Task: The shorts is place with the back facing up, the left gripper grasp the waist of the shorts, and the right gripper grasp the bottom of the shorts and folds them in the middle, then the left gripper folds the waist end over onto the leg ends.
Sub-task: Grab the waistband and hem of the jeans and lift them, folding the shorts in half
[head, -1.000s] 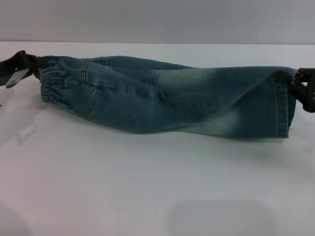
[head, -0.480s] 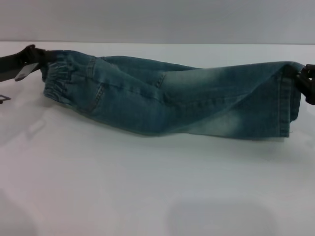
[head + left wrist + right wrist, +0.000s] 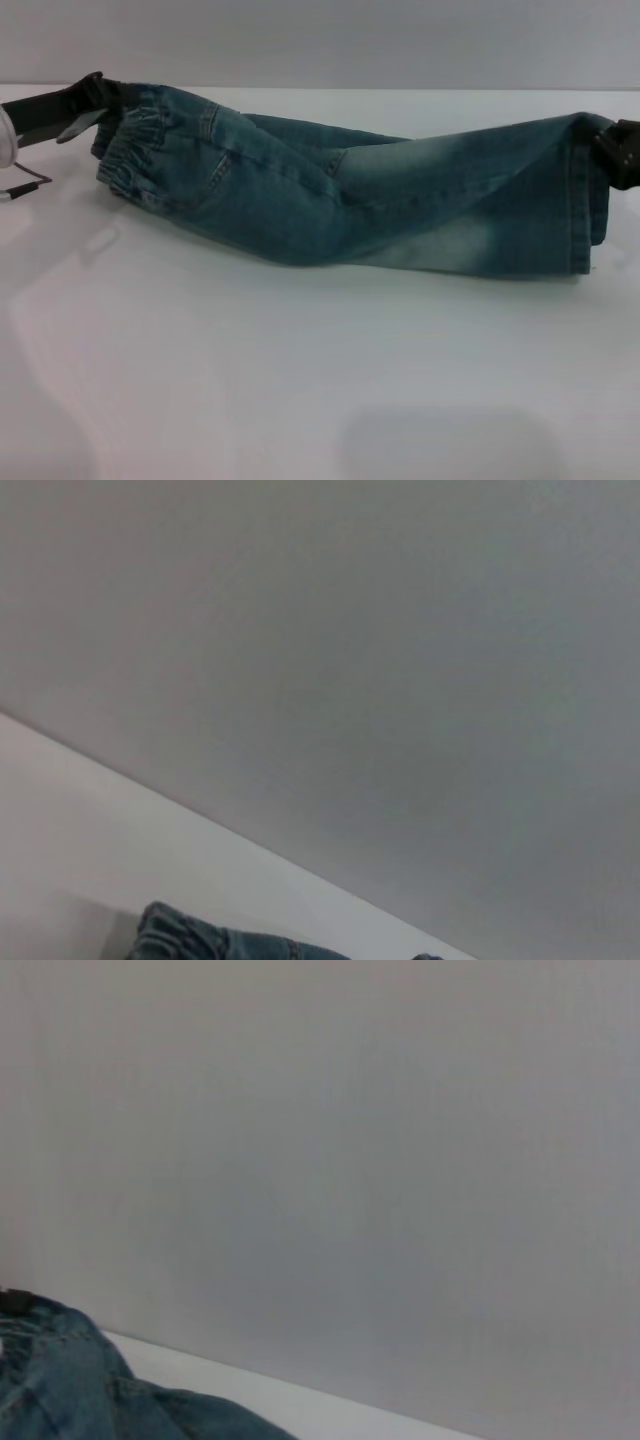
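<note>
Head view: denim shorts (image 3: 340, 200), blue faded wash, folded lengthwise and stretched across the middle of the frame from upper left to right edge, sagging onto the white counter (image 3: 300, 380) along the lower edge.
Waist (image 3: 135, 150): gathered elastic band, at upper left, lifted off the counter; one back pocket (image 3: 205, 175) visible just beside it.
Left gripper (image 3: 95, 100): black, at the upper left edge, fingers clenched on the waist.
Leg ends (image 3: 585, 200): straight stitched hems at the far right, hanging down to the counter.
Right gripper (image 3: 615, 150): black, at the right edge, partly cut off by the frame, fingers grasping the top corner of the leg ends.
Left wrist view: mostly grey wall; a strip of the shorts (image 3: 200, 945) at the bottom edge.
Right wrist view: grey wall; denim folds of the shorts (image 3: 70, 1385) in the lower left corner.
</note>
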You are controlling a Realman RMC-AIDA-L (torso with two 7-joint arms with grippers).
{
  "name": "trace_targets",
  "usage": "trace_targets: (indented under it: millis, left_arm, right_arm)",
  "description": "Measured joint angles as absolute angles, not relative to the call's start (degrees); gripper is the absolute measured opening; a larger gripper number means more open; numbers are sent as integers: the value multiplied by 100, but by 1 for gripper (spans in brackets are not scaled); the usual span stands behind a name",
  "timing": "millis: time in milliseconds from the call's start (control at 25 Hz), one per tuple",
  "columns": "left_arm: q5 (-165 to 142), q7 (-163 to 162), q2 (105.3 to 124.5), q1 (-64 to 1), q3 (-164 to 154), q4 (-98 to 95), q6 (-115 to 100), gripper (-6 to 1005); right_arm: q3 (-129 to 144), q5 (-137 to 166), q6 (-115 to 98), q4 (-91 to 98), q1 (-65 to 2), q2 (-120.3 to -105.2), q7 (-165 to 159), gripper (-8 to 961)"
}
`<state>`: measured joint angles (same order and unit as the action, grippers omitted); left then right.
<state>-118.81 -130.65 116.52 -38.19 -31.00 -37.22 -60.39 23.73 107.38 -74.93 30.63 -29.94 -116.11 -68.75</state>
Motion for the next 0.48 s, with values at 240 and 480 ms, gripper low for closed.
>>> trace_targets:
  millis: [240,480]
  left_arm:
    - [-11874,-13019,11724,-3856,-3277,-3717,-5769,154]
    - [-11872,-13016,11756,-3890,-3359,-3703,-5545,155]
  right_arm:
    - [2345,10724,-6996,3036,-3129,-11619,-6873,44]
    - [2371,10722,-6328,2978,-3244,-11639,-6874,46]
